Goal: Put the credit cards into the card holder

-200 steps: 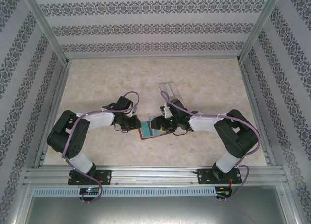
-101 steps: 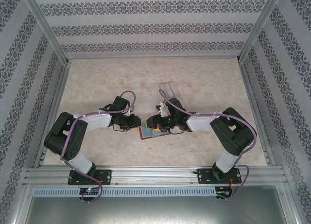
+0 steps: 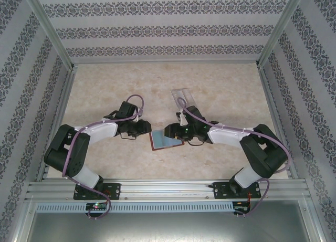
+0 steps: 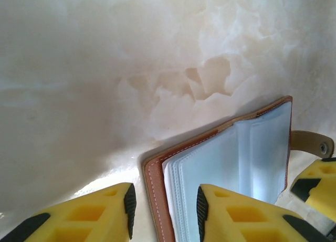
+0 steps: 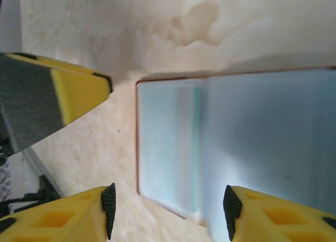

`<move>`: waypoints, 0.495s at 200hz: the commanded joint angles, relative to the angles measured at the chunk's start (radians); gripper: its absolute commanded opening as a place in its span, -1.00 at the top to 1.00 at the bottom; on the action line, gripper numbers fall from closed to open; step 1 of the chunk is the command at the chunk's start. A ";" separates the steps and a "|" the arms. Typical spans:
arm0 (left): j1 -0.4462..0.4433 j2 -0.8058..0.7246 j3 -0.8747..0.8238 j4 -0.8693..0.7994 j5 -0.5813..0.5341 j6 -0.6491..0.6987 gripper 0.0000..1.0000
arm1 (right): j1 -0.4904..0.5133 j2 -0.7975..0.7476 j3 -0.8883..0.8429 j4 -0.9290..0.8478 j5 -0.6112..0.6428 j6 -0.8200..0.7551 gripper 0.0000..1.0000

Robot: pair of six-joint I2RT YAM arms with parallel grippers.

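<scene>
We see the card holder [image 3: 164,141] lying open around the middle of the table. Our left gripper [image 4: 165,202] and right gripper [image 5: 169,202] hang over it, jaws partly apart, empty.

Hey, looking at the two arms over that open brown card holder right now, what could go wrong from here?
1. The left pincer stands open astride the card holder's leather corner; pulling away sideways might drag it or flip it.
2. The right pincer hovers over the clear sleeves, close to the left one, so the two may collide.
3. The sleeves fan out loosely, so an insertion could snag on an edge.
</scene>
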 commanded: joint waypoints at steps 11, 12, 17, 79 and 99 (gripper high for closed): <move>-0.032 0.018 0.044 -0.020 -0.031 0.023 0.12 | -0.029 -0.058 -0.009 -0.110 0.110 -0.057 -0.19; -0.032 0.018 0.044 -0.019 -0.032 0.024 0.11 | -0.029 -0.060 -0.007 -0.112 0.112 -0.060 -0.19; -0.034 0.019 0.044 -0.017 -0.037 0.024 0.10 | -0.031 -0.067 0.010 -0.136 0.123 -0.079 -0.19; -0.039 -0.013 0.036 -0.049 -0.093 0.038 -0.14 | -0.077 -0.025 0.445 -0.586 0.522 -0.486 -0.34; -0.039 -0.041 0.039 -0.085 -0.126 0.054 -0.34 | -0.102 0.007 0.508 -0.573 0.579 -0.572 -0.73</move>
